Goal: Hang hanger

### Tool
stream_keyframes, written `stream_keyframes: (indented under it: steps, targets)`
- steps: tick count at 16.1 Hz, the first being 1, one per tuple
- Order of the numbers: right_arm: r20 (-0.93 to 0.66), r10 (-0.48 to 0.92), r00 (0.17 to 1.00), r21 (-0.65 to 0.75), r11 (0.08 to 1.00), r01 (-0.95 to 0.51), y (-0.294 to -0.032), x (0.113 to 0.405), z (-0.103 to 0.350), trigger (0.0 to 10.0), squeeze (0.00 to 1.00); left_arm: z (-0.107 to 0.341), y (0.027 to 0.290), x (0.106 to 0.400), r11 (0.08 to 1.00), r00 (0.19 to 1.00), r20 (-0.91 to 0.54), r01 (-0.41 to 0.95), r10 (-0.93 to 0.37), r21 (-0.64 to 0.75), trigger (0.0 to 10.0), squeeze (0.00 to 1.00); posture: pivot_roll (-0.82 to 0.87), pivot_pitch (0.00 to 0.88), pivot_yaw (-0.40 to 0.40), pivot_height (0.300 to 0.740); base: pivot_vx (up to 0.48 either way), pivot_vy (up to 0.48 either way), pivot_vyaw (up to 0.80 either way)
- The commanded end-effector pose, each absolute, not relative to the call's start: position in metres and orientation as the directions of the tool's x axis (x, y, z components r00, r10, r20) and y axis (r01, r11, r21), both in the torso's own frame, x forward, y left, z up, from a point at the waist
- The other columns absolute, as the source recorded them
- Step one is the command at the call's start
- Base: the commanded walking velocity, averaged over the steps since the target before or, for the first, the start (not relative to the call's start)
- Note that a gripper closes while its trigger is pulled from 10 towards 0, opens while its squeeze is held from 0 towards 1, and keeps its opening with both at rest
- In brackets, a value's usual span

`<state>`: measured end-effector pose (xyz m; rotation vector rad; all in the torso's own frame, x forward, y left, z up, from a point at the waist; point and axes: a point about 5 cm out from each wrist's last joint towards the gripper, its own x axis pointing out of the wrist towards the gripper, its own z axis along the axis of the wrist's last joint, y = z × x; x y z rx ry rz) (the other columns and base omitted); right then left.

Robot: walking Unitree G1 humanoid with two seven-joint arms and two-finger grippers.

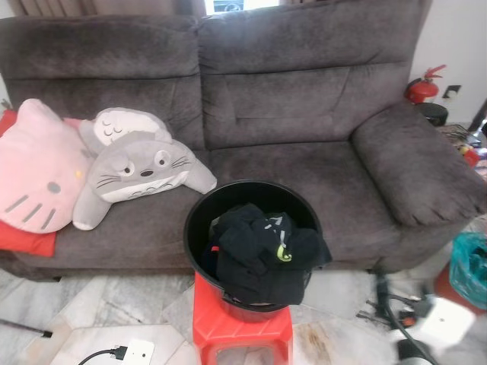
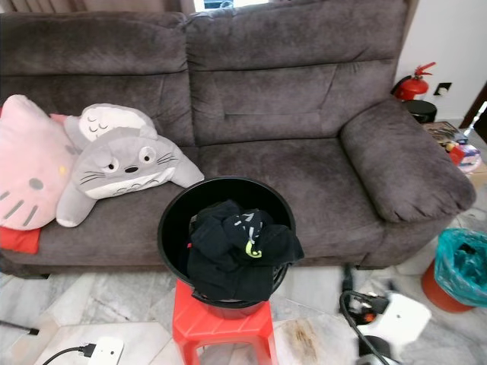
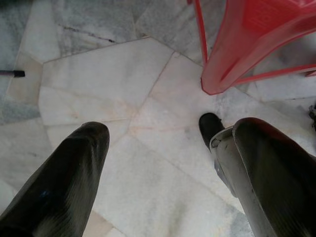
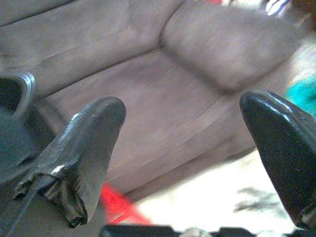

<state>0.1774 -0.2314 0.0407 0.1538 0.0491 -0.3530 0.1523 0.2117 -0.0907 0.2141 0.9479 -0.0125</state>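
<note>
Facing black bucket (image 1: pixel 255 243) of dark clothes (image 1: pixel 262 251) on red stool (image 1: pixel 242 331); we hold nothing, left pincer (image 3: pixel 163 163) and right pincer (image 4: pixel 187 148) both spread; hanging seems unstarted.

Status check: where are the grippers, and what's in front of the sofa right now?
Left gripper open, over marble floor. Right gripper open, facing grey sofa. Black bucket of dark clothes on red stool. Can't make out a hanger.

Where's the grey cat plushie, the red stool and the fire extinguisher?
grey cat plushie (image 1: pixel 144 169), left eye view, on its face.
red stool (image 1: pixel 228 328), left eye view, on the seat's front edge under the bucket.
fire extinguisher (image 2: pixel 411 86), right eye view, on its red body.
</note>
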Motion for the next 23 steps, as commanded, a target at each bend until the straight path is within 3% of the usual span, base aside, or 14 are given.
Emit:
stream_keyframes:
  steps: [1, 2, 4, 6, 7, 10, 16, 23]
  targets:
    - [-0.016, -0.345, 0.939, 0.066, 0.936, 0.345, -0.230, 0.182, 0.055, 10.0, 0.00, -0.092, 0.213, 0.148, 0.976, 0.568, -0.819, 0.123, 0.080, 0.180, 10.0, 0.00, -0.22, 0.000, 0.069, 0.740, 0.000, 0.000, 0.00]
    - [0.023, -0.310, 0.950, 0.000, 0.951, 0.310, -0.228, 0.189, 0.064, 10.0, 0.00, -0.092, 0.213, 0.148, 0.976, 0.569, -0.819, 0.123, 0.080, 0.180, 10.0, 0.00, -0.22, 0.000, 0.069, 0.740, 0.000, 0.000, 0.00]
    - [0.089, -0.014, 0.996, -0.215, 0.976, 0.033, -0.202, 0.213, 0.086, 10.0, 0.00, -0.092, 0.213, 0.149, 0.976, 0.570, -0.817, 0.121, 0.081, 0.181, 10.0, 0.00, -0.22, 0.000, 0.069, 0.740, 0.000, 0.000, 0.00]
    - [0.079, 0.113, 0.991, -0.308, 0.948, -0.083, -0.194, 0.225, 0.095, 10.0, 0.00, -0.092, 0.213, 0.150, 0.976, 0.571, -0.817, 0.120, 0.081, 0.181, 10.0, 0.00, -0.22, 0.000, 0.069, 0.740, 0.000, 0.000, 0.00]
    - [0.051, 0.251, 0.967, -0.434, 0.877, -0.206, -0.187, 0.235, 0.106, 10.0, 0.00, -0.092, 0.212, 0.150, 0.977, 0.572, -0.817, 0.121, 0.078, 0.178, 10.0, 0.00, -0.22, 0.000, 0.070, 0.740, 0.000, 0.000, 0.00]
    - [-0.092, 0.466, 0.880, -0.547, 0.715, -0.436, -0.172, 0.231, 0.114, 10.0, 0.00, -0.091, 0.209, 0.152, 0.977, 0.576, -0.815, 0.126, 0.067, 0.170, 10.0, 0.00, -0.22, 0.000, 0.070, 0.740, 0.000, 0.000, 0.00]
    - [-0.375, 0.495, 0.784, -0.672, 0.438, -0.598, -0.179, 0.218, 0.112, 10.0, 0.00, -0.091, 0.211, 0.151, 0.975, 0.573, -0.818, 0.142, 0.058, 0.169, 10.0, 0.00, -0.23, 0.000, 0.083, 0.740, 0.000, 0.000, 0.00]
    - [-0.507, 0.401, 0.763, -0.664, 0.383, -0.643, -0.187, 0.219, 0.099, 10.0, 0.00, -0.093, 0.212, 0.147, 0.977, 0.562, -0.825, 0.141, 0.057, 0.163, 10.0, 0.00, -0.22, 0.000, 0.077, 0.740, 0.000, 0.000, 0.00]
